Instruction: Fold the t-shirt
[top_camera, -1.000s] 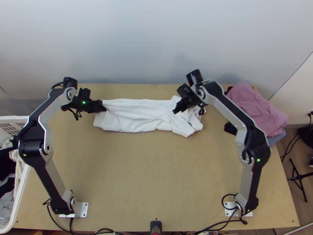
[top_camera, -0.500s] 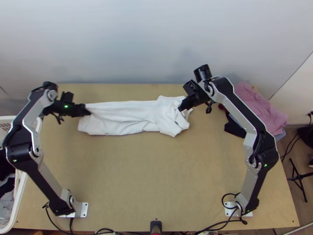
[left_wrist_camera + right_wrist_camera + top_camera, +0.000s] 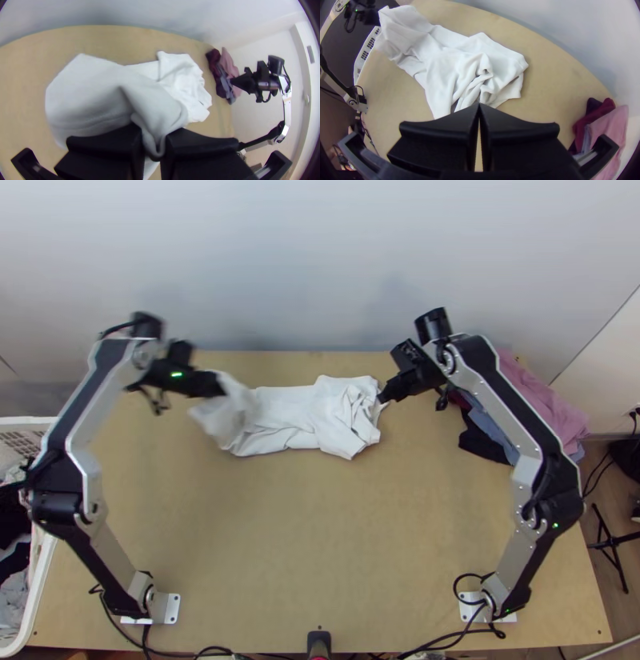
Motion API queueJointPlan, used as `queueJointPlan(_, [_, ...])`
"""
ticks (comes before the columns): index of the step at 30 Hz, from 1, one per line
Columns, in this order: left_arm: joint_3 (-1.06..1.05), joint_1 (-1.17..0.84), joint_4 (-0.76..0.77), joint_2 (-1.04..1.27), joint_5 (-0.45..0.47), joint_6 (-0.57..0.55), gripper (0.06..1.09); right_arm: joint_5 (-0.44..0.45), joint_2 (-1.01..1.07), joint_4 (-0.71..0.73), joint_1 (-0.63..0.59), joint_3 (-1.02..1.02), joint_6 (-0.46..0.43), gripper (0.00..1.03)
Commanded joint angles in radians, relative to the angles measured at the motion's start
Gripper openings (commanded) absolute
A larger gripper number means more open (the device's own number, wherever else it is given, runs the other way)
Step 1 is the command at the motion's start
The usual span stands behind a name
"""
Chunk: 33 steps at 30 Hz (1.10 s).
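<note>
Swung toward two o'clock, the left gripper (image 3: 219, 388) pinches the white t-shirt (image 3: 290, 410) at nine o'clock, the right gripper (image 3: 384, 397) pressed together.

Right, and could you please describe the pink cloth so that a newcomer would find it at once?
From the arms' side, look to the far right corner of the light wooden table. A heap of cloths lies there. The pink cloth is on top, paler than the dark red cloth and warmer in colour than the grey-blue one.

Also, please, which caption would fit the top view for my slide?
Left claw holds up one end of the white t-shirt; right claw is near the other end.
</note>
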Motion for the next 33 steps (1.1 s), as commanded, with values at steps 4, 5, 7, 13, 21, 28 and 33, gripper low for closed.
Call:
queueJointPlan(4, [0.300, -0.357, 0.002, 0.208, -0.001, -0.142, 0.09, 0.001, -0.094, -0.009, -0.095, -0.078, -0.001, 0.03])
queueJointPlan(5, [0.346, -0.384, -0.003, 0.242, -0.003, -0.142, 0.10, 0.001, -0.105, -0.009, -0.105, -0.092, -0.001, 0.03])
queueJointPlan(7, [0.448, -0.429, -0.004, 0.315, -0.004, -0.144, 0.10, 0.001, -0.131, -0.009, -0.125, -0.116, -0.001, 0.03])
queueJointPlan(13, [0.541, -0.499, 0.160, 0.465, -0.018, -0.217, 0.10, 0.001, -0.209, -0.009, -0.169, -0.201, 0.003, 0.03])
queueJointPlan(21, [0.535, -0.506, 0.390, 0.545, -0.018, -0.297, 0.10, 0.001, -0.251, -0.009, -0.180, -0.253, 0.009, 0.03])
queueJointPlan(28, [0.520, -0.472, 0.388, 0.562, -0.023, -0.277, 1.05, 0.001, -0.240, -0.008, -0.177, -0.259, 0.009, 0.03])
queueJointPlan(33, [0.507, -0.427, 0.316, 0.533, -0.001, -0.269, 1.05, 0.001, -0.237, -0.002, -0.161, -0.274, 0.009, 0.03])
